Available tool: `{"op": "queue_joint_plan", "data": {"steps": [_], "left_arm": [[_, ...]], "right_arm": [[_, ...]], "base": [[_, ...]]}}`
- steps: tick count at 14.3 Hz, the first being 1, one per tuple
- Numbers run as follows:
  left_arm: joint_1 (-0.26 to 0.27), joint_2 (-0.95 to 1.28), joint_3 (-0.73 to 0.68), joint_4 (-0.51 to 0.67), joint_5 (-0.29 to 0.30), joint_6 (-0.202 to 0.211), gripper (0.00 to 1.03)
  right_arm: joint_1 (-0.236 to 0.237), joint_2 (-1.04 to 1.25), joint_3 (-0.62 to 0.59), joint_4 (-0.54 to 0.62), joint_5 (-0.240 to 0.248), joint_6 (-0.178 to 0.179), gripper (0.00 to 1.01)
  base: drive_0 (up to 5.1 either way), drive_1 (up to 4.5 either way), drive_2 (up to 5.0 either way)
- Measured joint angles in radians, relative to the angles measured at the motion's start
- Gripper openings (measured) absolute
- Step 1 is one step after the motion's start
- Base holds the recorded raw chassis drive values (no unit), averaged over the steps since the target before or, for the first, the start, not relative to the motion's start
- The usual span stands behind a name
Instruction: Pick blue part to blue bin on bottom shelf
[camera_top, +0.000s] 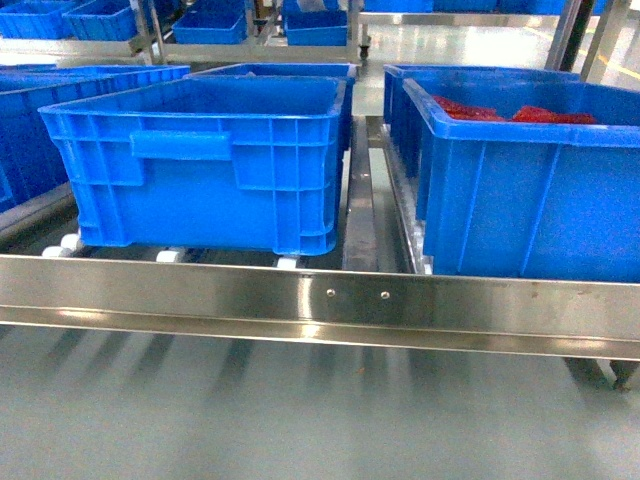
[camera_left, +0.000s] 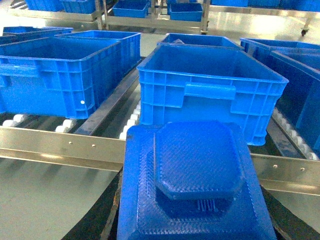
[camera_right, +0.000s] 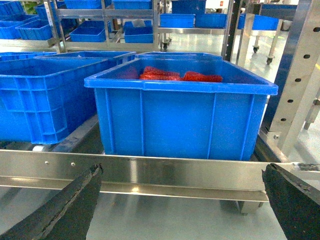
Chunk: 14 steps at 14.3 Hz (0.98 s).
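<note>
The blue part (camera_left: 195, 160), a textured boxy block with a raised octagonal top, fills the lower left wrist view. My left gripper (camera_left: 192, 205) is shut on it, its dark fingers (camera_left: 112, 210) showing at the block's sides. Just beyond stands the blue bin (camera_left: 210, 75), seen also as the blue bin (camera_top: 200, 160) left of centre in the head view, on the bottom shelf (camera_top: 330, 300) behind the steel front rail (camera_left: 60, 147). My right gripper (camera_right: 182, 200) is open with nothing between its fingers, in front of the rail (camera_right: 175, 172). Neither gripper shows in the head view.
A like crate holding red packets (camera_top: 520, 180) stands right of the bin and faces my right gripper as the crate (camera_right: 180, 110). More blue crates (camera_left: 55, 70) sit to the left and behind. White rollers (camera_top: 170, 256) line the shelf. A steel upright (camera_right: 300, 75) rises at the right.
</note>
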Motion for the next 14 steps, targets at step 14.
{"op": "queue_joint_plan", "data": {"steps": [14], "left_arm": [[0.0, -0.001, 0.0, 0.001, 0.0, 0.0, 0.43]], "right_arm": [[0.0, 0.0, 0.0, 0.002, 0.0, 0.0, 0.98]], "base": [[0.0, 3.39, -3.4]]}}
